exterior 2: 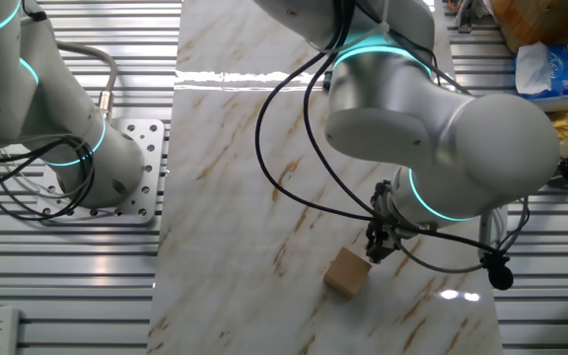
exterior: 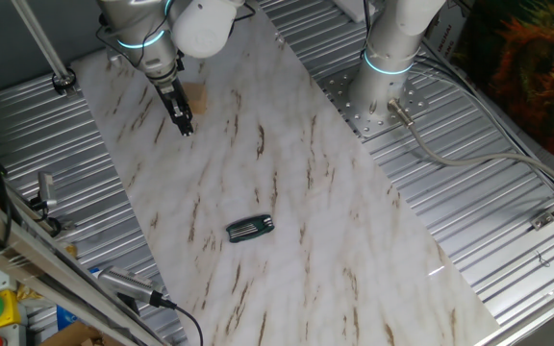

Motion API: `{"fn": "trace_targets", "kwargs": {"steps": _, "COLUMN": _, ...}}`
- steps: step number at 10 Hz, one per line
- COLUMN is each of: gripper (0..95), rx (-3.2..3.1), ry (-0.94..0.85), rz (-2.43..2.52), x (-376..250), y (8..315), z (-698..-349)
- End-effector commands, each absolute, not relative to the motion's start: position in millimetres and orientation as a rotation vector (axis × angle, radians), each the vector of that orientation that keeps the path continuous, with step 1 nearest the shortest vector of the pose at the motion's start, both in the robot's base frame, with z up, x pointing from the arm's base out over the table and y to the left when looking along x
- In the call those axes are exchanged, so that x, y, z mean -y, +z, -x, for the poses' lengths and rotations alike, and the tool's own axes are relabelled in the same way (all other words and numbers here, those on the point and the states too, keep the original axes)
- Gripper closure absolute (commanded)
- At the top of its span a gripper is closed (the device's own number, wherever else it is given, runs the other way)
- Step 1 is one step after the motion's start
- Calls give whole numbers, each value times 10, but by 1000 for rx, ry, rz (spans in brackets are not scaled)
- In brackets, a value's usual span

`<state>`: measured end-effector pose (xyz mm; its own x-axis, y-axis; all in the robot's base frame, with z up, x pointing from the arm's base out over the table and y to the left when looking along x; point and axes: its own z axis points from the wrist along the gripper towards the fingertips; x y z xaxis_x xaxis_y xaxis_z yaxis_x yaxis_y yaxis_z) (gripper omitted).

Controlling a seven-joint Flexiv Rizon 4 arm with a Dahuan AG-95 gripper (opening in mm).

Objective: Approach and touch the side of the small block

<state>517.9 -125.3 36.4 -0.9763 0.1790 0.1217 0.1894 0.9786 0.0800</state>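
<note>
The small block (exterior 2: 347,273) is a light tan wooden cube on the marble board. In one fixed view the small block (exterior: 197,96) shows only partly, behind the gripper's fingers. My gripper (exterior 2: 374,252) hangs from the large grey wrist with its dark tip right at the block's upper right side, touching it or a hair away. In one fixed view the gripper (exterior: 185,125) points down at the board, its two fingers pressed together with nothing between them.
A dark ribbed oblong object (exterior: 249,229) lies on the marble board (exterior: 306,192) toward the near side. A second arm's base (exterior: 385,67) is bolted to a plate at the board's edge, also in the other fixed view (exterior 2: 77,148). Cables trail over the ribbed metal table.
</note>
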Motion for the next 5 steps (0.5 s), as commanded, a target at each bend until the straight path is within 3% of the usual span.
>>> {"fn": "trace_targets", "kwargs": {"steps": 1, "gripper": 190, "rx": 3012, "ry": -141, "rz": 279, "x": 1264, "y": 362, "z": -5170}}
{"fn": "trace_targets", "kwargs": {"steps": 5, "gripper": 190, "rx": 3016, "ry": -144, "rz": 273, "x": 1288, "y": 357, "z": -5146}}
